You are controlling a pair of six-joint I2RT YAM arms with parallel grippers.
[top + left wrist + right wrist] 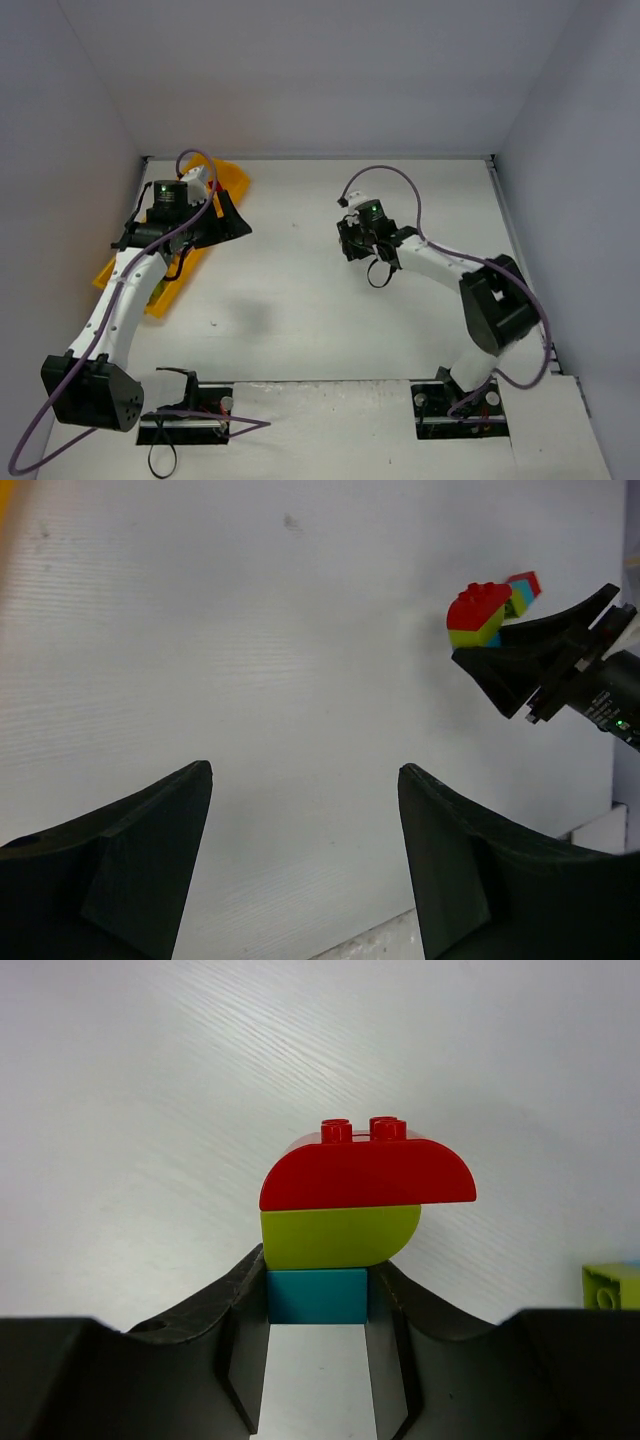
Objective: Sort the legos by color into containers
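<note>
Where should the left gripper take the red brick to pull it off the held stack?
Grip the red brick across its flat broad faces, coming from the stud end. Its rounded shoulders would likely slip, and the right gripper clamps the teal brick below, blocking that side.

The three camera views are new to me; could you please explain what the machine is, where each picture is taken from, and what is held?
Two robot arms are bolted at the near edge of a white table. The top view looks down from above and behind them. The other two come from a camera on each wrist, so the dark shapes at the bottom are that arm's fingers. The left tool is open and empty, near the orange-yellow tray. The right tool is shut on the teal base of a stack of three bricks: red on lime on teal. Another lime brick lies nearby.
</note>
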